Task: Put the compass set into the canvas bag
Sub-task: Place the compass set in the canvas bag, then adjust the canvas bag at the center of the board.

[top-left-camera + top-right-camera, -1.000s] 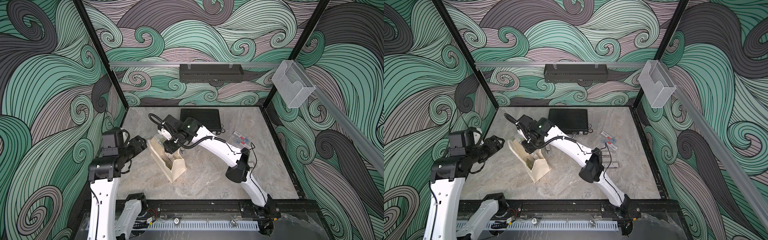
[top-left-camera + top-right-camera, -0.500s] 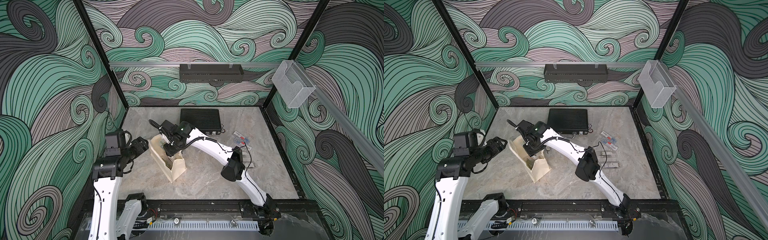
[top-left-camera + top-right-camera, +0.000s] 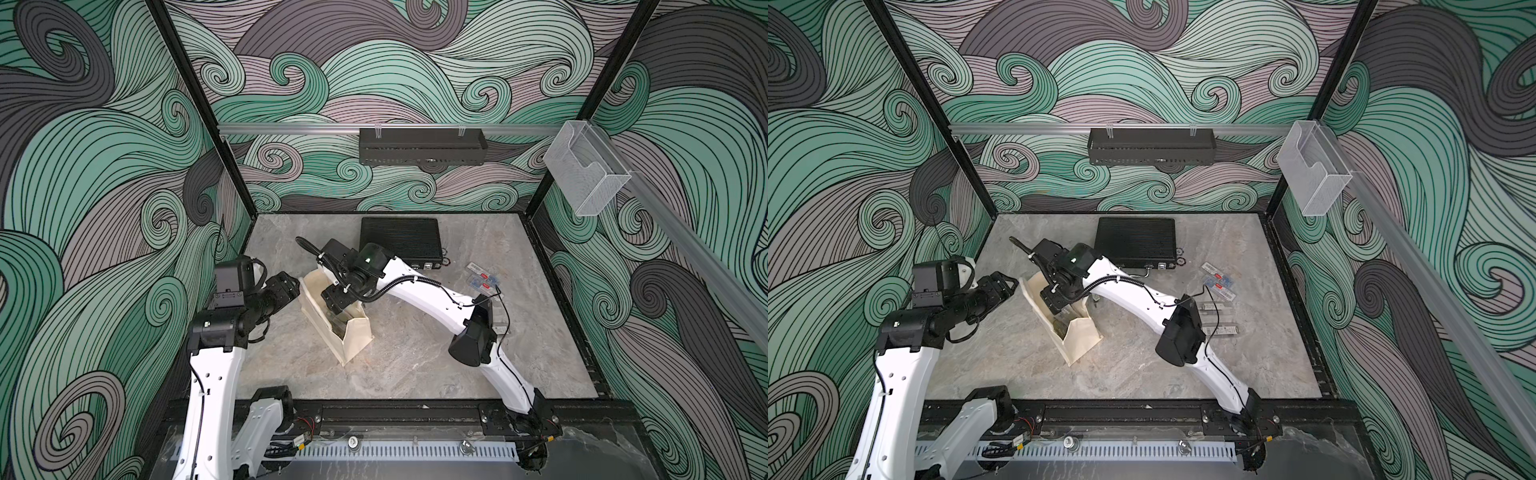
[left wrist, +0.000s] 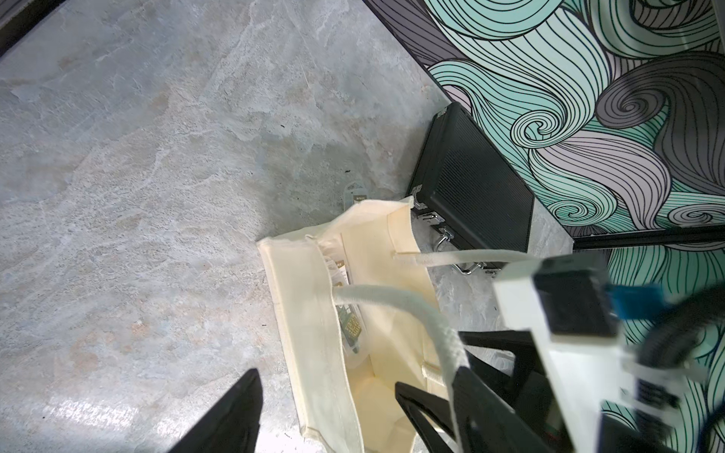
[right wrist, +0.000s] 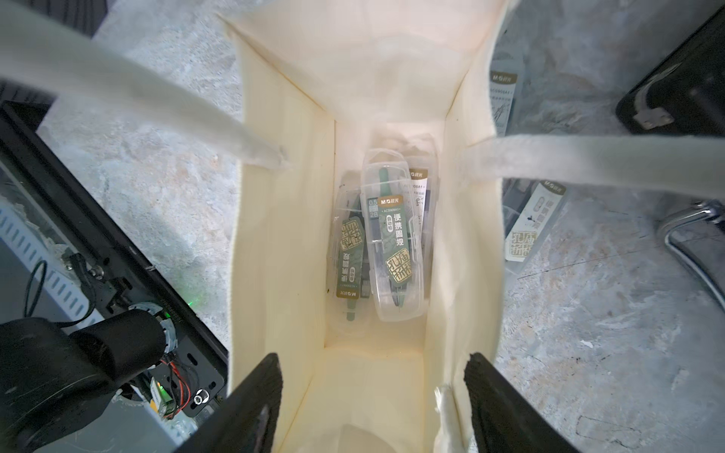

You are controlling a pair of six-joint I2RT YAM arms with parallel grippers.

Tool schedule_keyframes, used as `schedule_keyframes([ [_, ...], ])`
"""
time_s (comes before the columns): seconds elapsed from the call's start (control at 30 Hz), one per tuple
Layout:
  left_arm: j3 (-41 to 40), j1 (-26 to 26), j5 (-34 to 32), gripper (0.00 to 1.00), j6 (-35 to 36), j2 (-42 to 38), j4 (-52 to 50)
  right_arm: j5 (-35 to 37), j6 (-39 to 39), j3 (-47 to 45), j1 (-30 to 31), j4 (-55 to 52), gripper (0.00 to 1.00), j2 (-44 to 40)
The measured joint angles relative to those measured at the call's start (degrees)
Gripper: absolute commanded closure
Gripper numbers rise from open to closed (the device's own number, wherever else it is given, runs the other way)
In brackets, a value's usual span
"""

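The right pincer (image 5: 374, 384) hangs over the mouth of the canvas bag (image 5: 274, 219), jaws apart and empty. Straight below it, on the bag's floor, the compass set (image 5: 394, 251) lies in its clear case atop a 2nd case (image 5: 347, 255). The left pincer (image 4: 325, 392) is spread too, with the bag's wall showing between its fingers.

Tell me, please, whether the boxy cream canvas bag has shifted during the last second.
No: the cream canvas bag stays equally near the black ribbed briefcase.

Robot test cell: wave-printed walls (image 3: 415, 62) box a marble tabletop (image 3: 415, 365).
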Motion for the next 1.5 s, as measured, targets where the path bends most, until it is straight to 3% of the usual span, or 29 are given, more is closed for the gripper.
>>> schedule_keyframes([
  [0.2,0.17,-2.25,-0.76,0.23,-1.07,1.75,-0.90,2.93,-1.42,-1.27,0.13,2.60,0.25,-8.37],
  [0.5,2.95,-9.66,-4.72,0.26,-2.93,6.82,-5.35,8.22,-2.78,-21.42,-0.24,15.28,0.23,-25.16],
  [0.67,5.75,-13.92,-8.61,0.29,-4.76,9.16,-6.91,9.51,-2.71,-26.49,-2.05,18.14,0.23,-28.20],
  [0.93,10.69,-15.39,-16.55,0.39,-7.34,5.97,-10.75,10.47,-2.67,-33.42,-5.68,19.61,0.23,-30.88],
  [1.23,10.67,-18.78,-16.39,0.39,-8.15,10.29,-9.33,10.21,-1.95,-38.66,-8.83,21.70,0.23,-33.81],
  [1.5,7.37,-19.12,-15.17,0.74,-6.05,13.31,-5.01,5.60,3.15,-40.85,-13.94,21.35,0.23,-33.64],
])
